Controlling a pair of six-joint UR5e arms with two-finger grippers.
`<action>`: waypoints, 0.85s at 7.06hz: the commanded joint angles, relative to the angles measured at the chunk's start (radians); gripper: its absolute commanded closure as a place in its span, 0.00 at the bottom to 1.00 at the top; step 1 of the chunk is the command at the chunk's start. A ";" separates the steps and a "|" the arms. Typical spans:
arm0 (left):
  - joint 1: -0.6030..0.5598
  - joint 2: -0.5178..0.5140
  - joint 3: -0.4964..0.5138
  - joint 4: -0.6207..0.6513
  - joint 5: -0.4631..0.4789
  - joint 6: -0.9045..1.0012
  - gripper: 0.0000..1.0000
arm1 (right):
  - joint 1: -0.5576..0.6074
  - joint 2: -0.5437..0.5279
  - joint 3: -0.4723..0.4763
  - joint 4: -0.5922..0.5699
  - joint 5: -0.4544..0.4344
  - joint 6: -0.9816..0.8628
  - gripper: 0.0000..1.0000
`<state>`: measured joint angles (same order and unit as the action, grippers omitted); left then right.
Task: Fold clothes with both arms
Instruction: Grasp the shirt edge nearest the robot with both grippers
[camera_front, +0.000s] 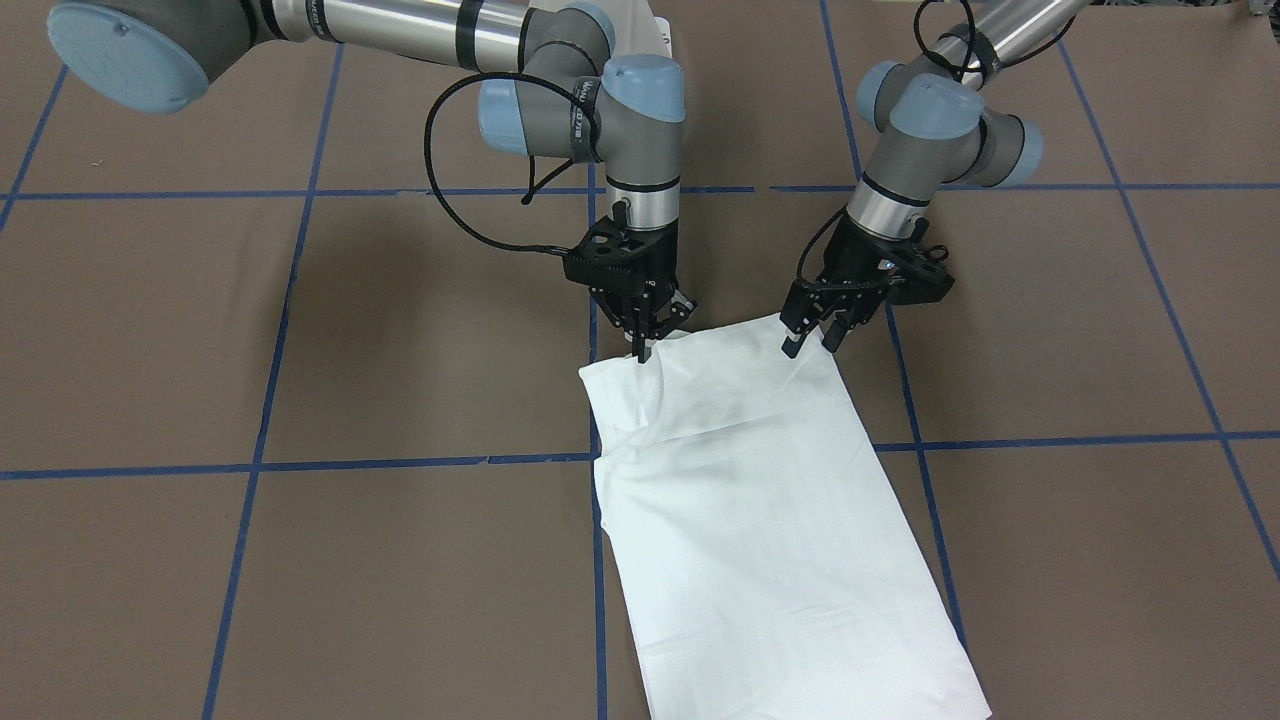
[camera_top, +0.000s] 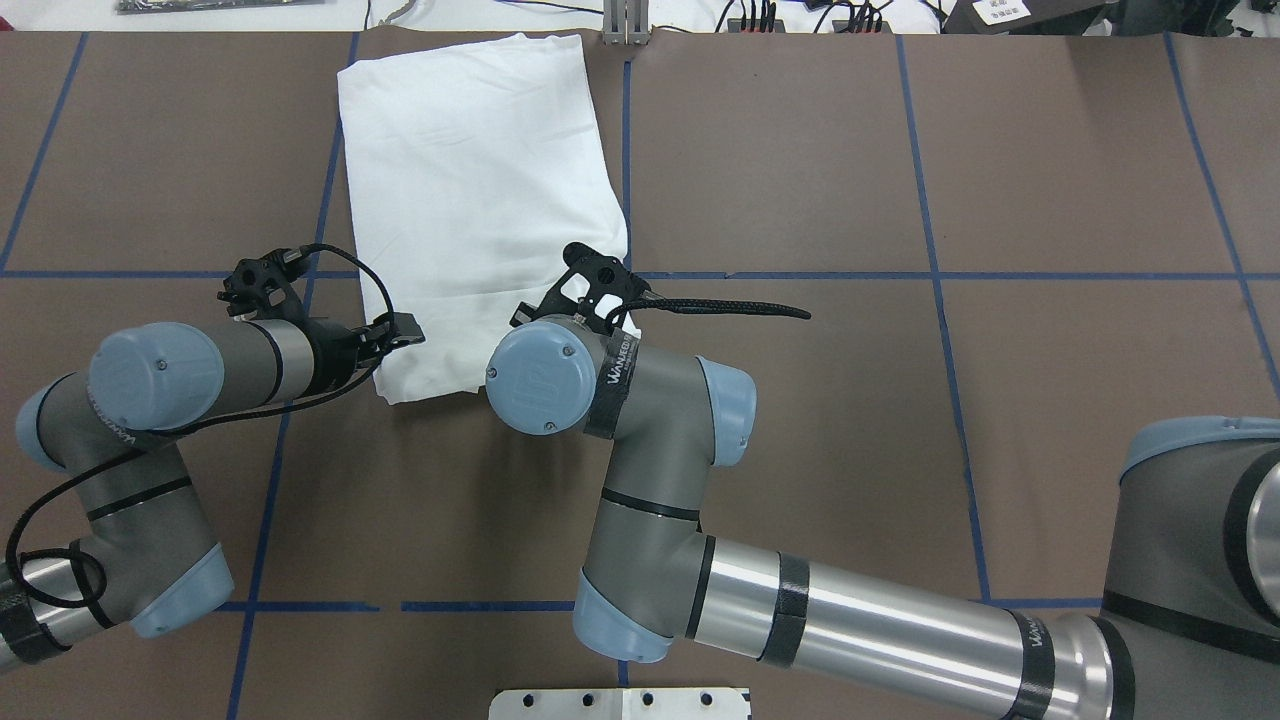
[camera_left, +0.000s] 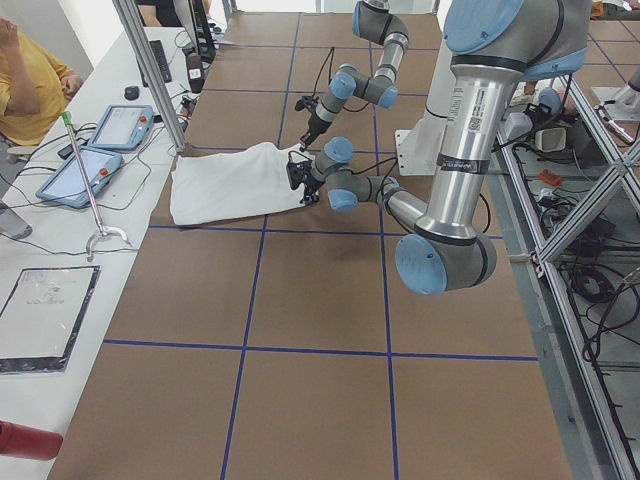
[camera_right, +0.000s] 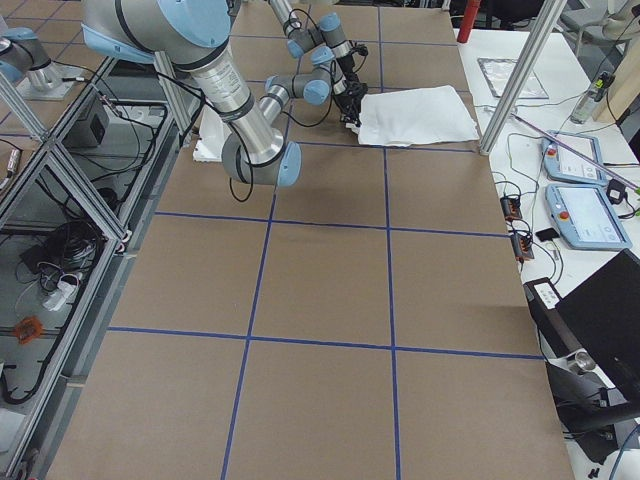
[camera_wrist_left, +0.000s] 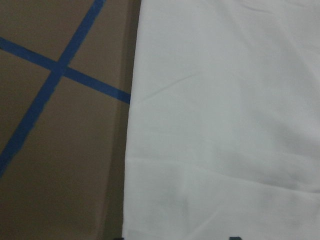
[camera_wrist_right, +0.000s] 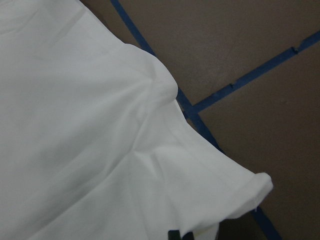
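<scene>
First, front-facing view: we see the white T-shirt (camera_front: 760, 500) lying flat on the brown table (camera_front: 400, 330), folded into one long panel, with no print showing on this side.
Right gripper, same view: the right gripper (camera_front: 641, 348) points down at one corner of the robot-side edge, its jaws drawn together on the cloth there.
Left gripper, same view: the left gripper (camera_front: 812, 343) stands over the other corner, jaws parted, holding nothing that we can see.
Overhead view: the T-shirt runs away from the robot to the far table edge. Both grippers sit at its near edge, the right one mostly hidden beneath the right arm (camera_top: 640, 420).
Side views: both grippers meet at the robot end of the T-shirt, too small for us to judge the jaws.
Left wrist view: flat cloth lies beside a blue tape cross (camera_wrist_left: 59, 70). Two fingertips (camera_wrist_left: 234, 238) show far apart at the bottom edge.
Right wrist view: a puckered, raised corner of cloth runs down to one dark fingertip (camera_wrist_right: 173, 235).
</scene>
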<state>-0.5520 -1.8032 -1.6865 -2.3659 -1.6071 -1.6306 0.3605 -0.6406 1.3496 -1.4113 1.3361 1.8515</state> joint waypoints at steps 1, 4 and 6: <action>0.004 0.007 -0.004 0.005 0.003 0.000 0.32 | 0.000 -0.002 0.002 0.000 0.000 0.000 1.00; 0.006 0.018 -0.022 0.066 -0.002 0.009 0.32 | 0.000 -0.007 0.006 0.000 0.000 0.000 1.00; 0.021 0.016 -0.021 0.069 -0.004 0.009 0.32 | 0.000 -0.008 0.006 0.000 0.000 -0.001 1.00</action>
<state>-0.5398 -1.7873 -1.7076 -2.2993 -1.6099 -1.6216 0.3605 -0.6479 1.3559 -1.4113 1.3361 1.8510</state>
